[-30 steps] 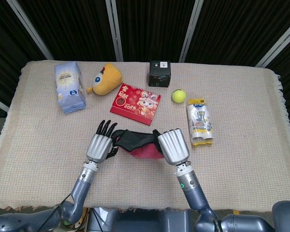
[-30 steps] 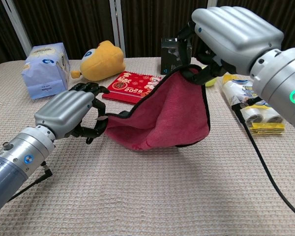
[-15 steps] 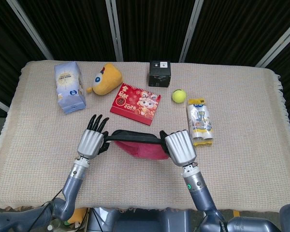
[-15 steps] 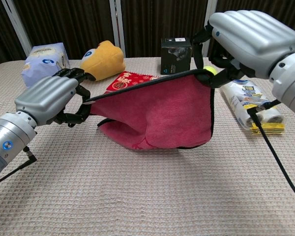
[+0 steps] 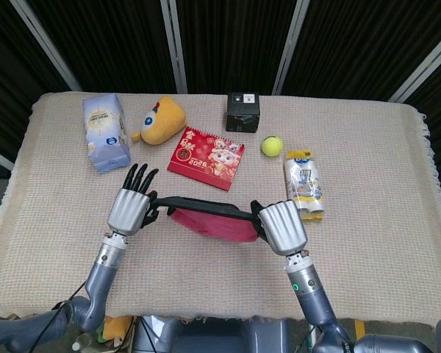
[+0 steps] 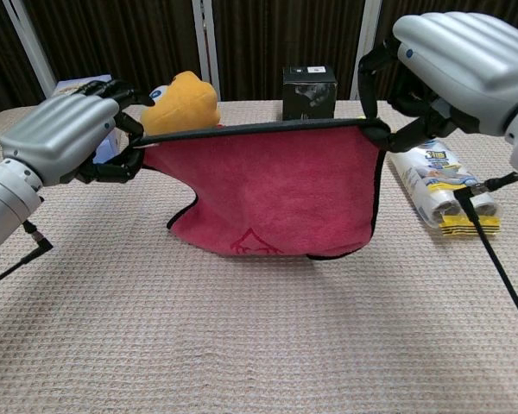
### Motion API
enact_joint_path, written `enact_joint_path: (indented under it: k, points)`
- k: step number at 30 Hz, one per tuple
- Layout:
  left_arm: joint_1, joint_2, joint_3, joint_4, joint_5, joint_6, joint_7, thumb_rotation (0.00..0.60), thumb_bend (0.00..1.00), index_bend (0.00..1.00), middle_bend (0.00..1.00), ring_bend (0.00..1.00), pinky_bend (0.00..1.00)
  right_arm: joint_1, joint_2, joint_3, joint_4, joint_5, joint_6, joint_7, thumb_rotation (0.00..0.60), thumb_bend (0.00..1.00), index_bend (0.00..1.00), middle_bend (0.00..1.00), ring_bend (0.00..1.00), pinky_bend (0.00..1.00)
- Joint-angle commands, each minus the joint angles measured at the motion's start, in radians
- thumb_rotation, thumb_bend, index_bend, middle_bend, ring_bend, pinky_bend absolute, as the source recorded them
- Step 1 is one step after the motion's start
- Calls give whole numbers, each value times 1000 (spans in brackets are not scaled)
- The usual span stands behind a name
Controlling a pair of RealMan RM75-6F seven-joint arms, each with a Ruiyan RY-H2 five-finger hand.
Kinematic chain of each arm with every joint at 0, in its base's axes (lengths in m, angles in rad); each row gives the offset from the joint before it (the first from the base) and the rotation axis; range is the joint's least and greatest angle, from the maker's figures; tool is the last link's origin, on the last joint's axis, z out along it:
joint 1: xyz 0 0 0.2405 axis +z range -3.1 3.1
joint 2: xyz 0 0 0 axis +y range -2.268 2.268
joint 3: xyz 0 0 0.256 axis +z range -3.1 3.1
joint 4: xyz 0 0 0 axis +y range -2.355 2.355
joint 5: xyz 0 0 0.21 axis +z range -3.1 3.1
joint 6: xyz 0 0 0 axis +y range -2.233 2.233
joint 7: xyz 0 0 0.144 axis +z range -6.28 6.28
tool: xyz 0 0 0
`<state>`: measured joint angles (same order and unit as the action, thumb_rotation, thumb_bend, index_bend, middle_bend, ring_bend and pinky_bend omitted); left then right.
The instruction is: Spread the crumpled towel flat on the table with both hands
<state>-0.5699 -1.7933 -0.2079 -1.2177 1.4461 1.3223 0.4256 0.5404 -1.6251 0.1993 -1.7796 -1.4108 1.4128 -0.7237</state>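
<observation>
Now I'm holding the red towel [image 6: 272, 194] mid-frame above the table [image 6: 242, 345], my left hand [image 6: 56, 138] and my right hand [image 6: 453, 65] each pinching a top corner, black hem stretching taut between. It's hanging soft and light, likely slipping if grip loosens; corners are the spots to be gripping. One towel, two hands.

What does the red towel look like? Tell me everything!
The towel is red and fuzzy-looking, with a thin black trim. The left hand and right hand each pinch a top corner, pulling the top edge straight and nearly level. It hangs like a curtain above the table, still uneven at the bottom, its left side shorter. A small outlined mark sits near the lower edge.
</observation>
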Motion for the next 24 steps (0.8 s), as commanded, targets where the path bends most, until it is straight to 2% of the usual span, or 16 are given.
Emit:
enact_joint_path:
  k: [1,6,11,24]
  points:
    - [-12,30,-19,-34,-1,3,20,600,633,681,126,0,0,-3,9,4,-6,-3,1,9,600,649,763,999,1000,1000]
    - [-35,69,-50,-91,-13,-8,47,600,633,684,130,0,0,7,22,33,-6,3,-13,34,600,650,763,999,1000,1000]
    - [-67,89,-87,-138,-36,-26,80,600,632,687,132,0,0,39,20,97,1,48,-39,43,600,650,763,999,1000,1000]
    - [-151,83,-167,-167,-123,-77,136,600,633,691,137,0,0,124,6,222,68,160,-95,85,600,649,763,999,1000,1000]
